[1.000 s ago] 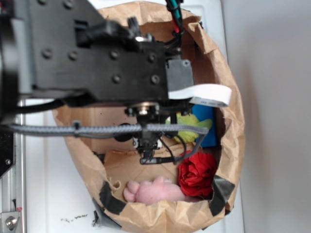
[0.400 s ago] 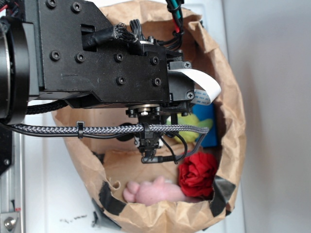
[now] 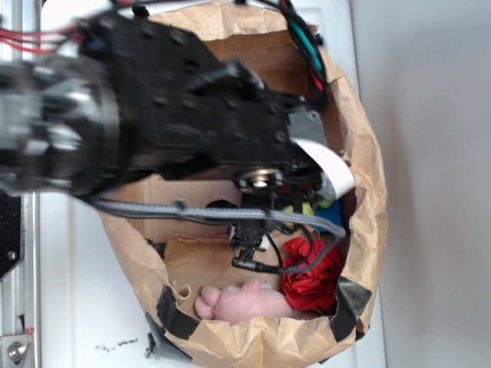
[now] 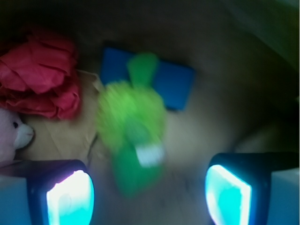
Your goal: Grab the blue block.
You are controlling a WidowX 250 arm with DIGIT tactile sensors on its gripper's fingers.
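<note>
In the wrist view the blue block point(image 4: 174, 83) lies flat on the floor of the paper bag. The green plush toy point(image 4: 133, 124) lies across its middle and hides part of it. My gripper point(image 4: 149, 193) is open and hangs above the bag floor, short of the block. Its two glowing pads point(image 4: 70, 197) stand wide apart with only the toy's lower end and bare floor between them. In the exterior view my blurred arm point(image 3: 192, 123) covers nearly all of the block and the toy.
A red fabric flower point(image 4: 40, 79) point(image 3: 311, 268) and a pink plush toy point(image 4: 11, 136) point(image 3: 245, 303) lie to the left of the green toy. The brown paper bag's crumpled walls point(image 3: 368, 199) ring everything closely.
My arm has swung and shifted right over the bag, blurred with motion. It now hides the blue block and green toy that showed in the exterior view before.
</note>
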